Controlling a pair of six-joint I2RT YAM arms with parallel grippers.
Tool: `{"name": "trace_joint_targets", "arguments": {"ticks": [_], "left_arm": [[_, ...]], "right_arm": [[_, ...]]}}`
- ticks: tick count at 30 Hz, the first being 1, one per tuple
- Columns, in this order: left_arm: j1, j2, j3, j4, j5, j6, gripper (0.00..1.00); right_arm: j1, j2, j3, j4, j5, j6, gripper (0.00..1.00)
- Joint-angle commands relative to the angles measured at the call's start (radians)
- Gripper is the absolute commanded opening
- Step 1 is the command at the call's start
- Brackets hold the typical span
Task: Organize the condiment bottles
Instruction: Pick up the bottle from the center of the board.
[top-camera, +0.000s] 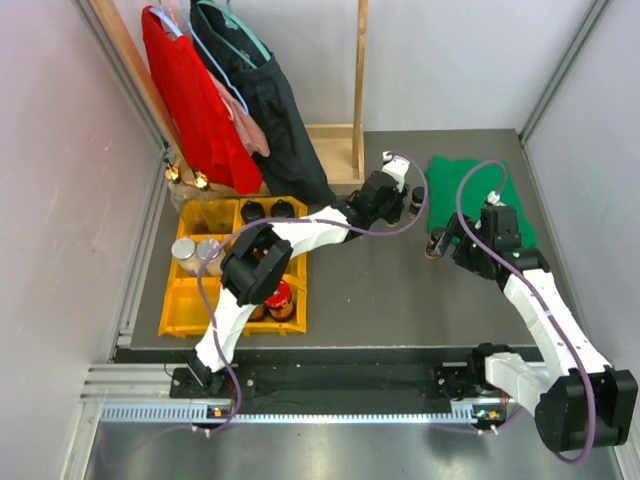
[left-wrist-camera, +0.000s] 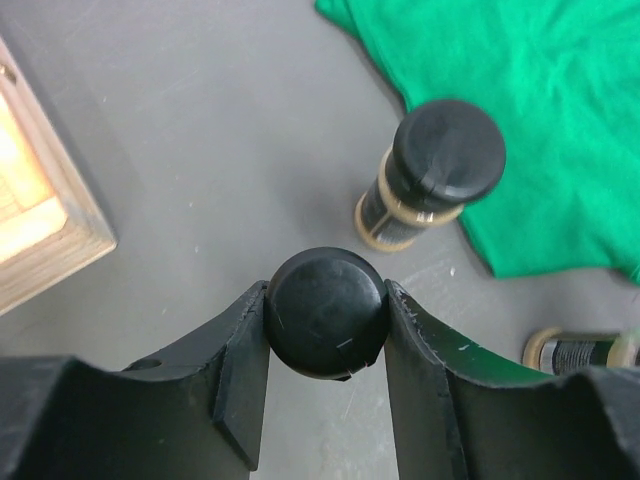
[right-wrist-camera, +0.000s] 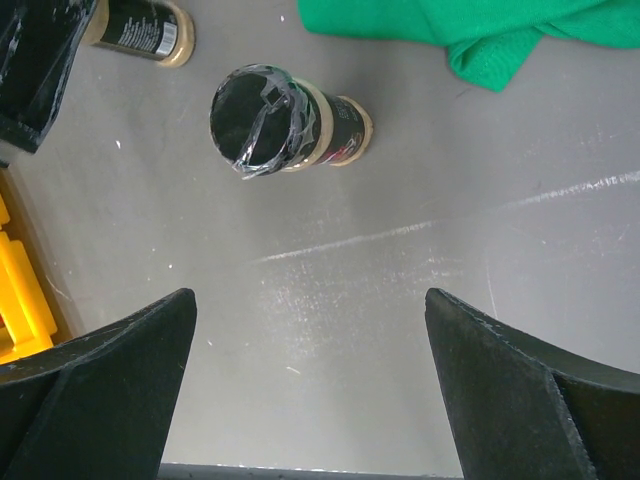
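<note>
In the left wrist view my left gripper (left-wrist-camera: 325, 300) is shut on a black-capped jar (left-wrist-camera: 325, 315), both fingers pressed against the sides of its cap. A second black-capped jar (left-wrist-camera: 432, 170) stands upright just beyond it at the edge of the green cloth (left-wrist-camera: 540, 110). A third jar (left-wrist-camera: 580, 350) shows at the lower right. My right gripper (right-wrist-camera: 310, 300) stands wide open over bare table, with a taped black-capped jar (right-wrist-camera: 265, 120) ahead of it, apart from the fingers. In the top view the left gripper (top-camera: 388, 195) and right gripper (top-camera: 452, 238) sit close together.
A yellow compartment tray (top-camera: 185, 300) at the left holds silver-lidded (top-camera: 185, 250), red-lidded (top-camera: 280, 295) and black-capped (top-camera: 253, 210) jars. Gold-topped bottles (top-camera: 185, 178) stand behind it. A wooden rack base (top-camera: 335, 150) with hanging clothes (top-camera: 200, 100) fills the back.
</note>
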Motion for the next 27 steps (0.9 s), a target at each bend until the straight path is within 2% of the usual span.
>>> {"name": "trace_joint_targets", "arguments": {"ticks": [1, 5, 9, 13, 20, 27], "left_arm": [[-0.014, -0.140, -0.030, -0.037, -0.030, 0.031, 0.00], [-0.026, -0.247, -0.099, -0.083, -0.036, 0.027, 0.00], [-0.039, -0.423, -0.162, -0.186, -0.035, 0.030, 0.00], [-0.056, -0.569, -0.220, -0.319, -0.093, 0.018, 0.00], [-0.072, -0.796, -0.320, -0.524, -0.298, -0.058, 0.00], [-0.074, -1.020, -0.384, -0.716, -0.561, -0.214, 0.00]], "right_arm": [[-0.012, -0.021, 0.005, 0.001, 0.009, -0.023, 0.95], [-0.011, -0.036, 0.008, 0.001, 0.017, -0.026, 0.96], [-0.011, -0.051, -0.004, 0.004, 0.015, -0.029, 0.96], [-0.012, -0.061, -0.023, 0.027, 0.000, -0.029, 0.96], [-0.011, -0.062, -0.007, 0.021, -0.011, -0.034, 0.96], [-0.011, -0.054, -0.013, 0.046, -0.028, -0.031, 0.96]]}}
